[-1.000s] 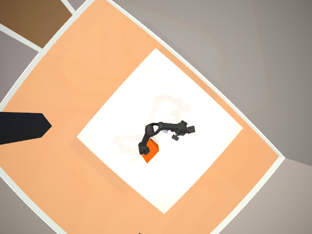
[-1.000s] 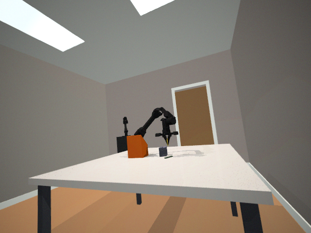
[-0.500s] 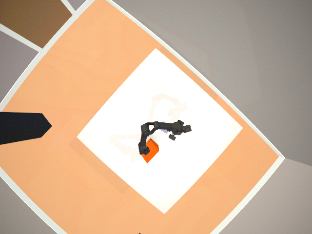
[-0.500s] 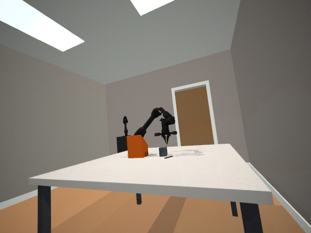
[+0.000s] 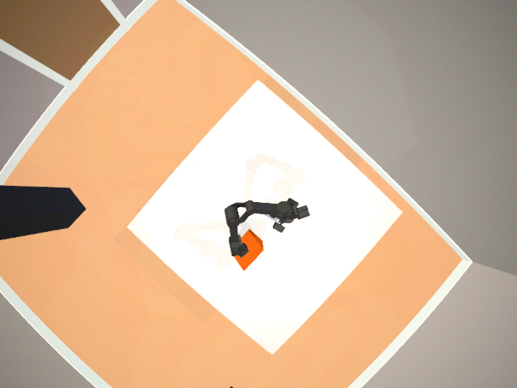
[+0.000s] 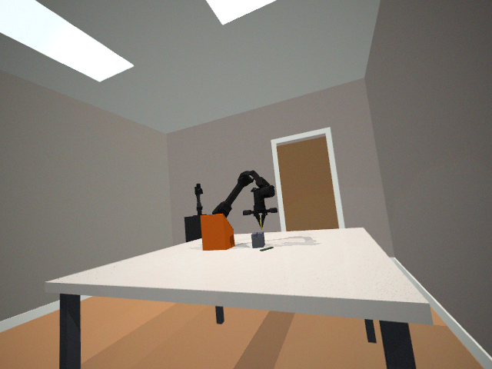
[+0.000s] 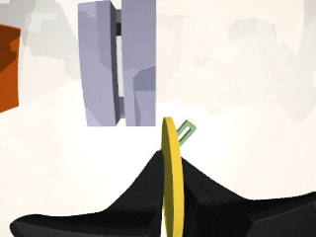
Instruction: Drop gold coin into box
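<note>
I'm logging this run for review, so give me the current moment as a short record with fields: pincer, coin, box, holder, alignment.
pincer: shut on the gold coin
coin: held on edge, above the table
box: grey box on the white table, slot visible in its lid
holder: green holder with no coin in it, beside the box
alignment: in the wrist view the coin runs about parallel to the slot but sits to its right, not over it
</note>
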You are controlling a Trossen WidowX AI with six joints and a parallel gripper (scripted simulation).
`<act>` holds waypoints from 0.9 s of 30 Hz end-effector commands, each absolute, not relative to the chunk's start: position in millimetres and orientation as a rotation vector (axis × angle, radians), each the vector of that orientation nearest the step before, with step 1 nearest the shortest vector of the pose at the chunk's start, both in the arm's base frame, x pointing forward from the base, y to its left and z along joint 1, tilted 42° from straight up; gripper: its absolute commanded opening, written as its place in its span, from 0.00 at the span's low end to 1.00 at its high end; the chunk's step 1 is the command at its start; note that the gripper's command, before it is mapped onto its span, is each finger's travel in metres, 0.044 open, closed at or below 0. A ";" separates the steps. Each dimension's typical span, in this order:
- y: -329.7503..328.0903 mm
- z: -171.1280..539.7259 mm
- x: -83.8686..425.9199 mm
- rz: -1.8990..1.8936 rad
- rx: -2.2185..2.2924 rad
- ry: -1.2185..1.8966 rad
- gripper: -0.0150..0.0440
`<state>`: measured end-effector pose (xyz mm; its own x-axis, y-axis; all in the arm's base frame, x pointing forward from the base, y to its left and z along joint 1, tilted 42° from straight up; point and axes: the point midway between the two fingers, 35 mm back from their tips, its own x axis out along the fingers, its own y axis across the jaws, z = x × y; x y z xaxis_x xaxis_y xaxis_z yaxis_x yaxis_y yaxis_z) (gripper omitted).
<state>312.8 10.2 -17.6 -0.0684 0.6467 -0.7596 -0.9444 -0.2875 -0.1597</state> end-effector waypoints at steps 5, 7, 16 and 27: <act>21.7 -6.2 296.5 1.654 -0.894 0.451 0.25; 24.2 -4.0 292.5 1.654 -0.893 0.450 0.25; 35.4 4.9 273.8 1.655 -0.885 0.447 0.25; 38.7 6.7 267.2 1.660 -0.884 0.448 0.25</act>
<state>265.6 39.5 7.3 -0.0718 0.6597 -0.7481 -0.9464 -0.2819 -0.1578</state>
